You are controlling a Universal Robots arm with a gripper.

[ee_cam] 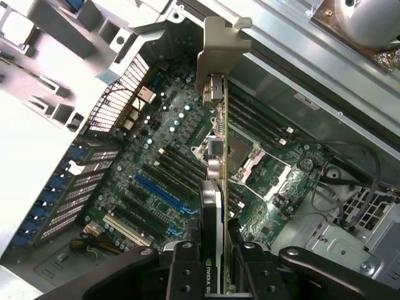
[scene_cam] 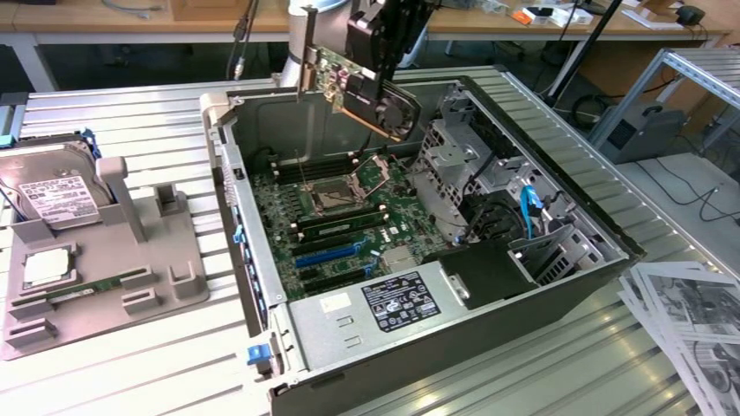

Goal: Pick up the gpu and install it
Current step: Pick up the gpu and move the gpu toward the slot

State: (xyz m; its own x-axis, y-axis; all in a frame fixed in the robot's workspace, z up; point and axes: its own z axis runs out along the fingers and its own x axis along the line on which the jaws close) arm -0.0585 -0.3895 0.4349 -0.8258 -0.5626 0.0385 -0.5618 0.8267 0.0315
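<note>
Gpu [scene_cam: 360, 94] hangs in the air above the open computer case [scene_cam: 249, 260], tilted, clear of the motherboard [scene_cam: 347, 208] below; the claw [scene_cam: 386, 69] is clenched on its upper edge, one finger on each face; from the wrist view the Gpu [ee_cam: 217, 156] runs edge-on away from the claw [ee_cam: 215, 275], its silver bracket [ee_cam: 222, 44] at the far end; a hard drive [scene_cam: 52, 195] stands in a grey tray [scene_cam: 173, 286] outside the case, at the exterior view's left.

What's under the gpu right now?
The gpu, held in the gripper, hangs over the motherboard: CPU socket and blue slot show. The card hides a strip beneath.
</note>
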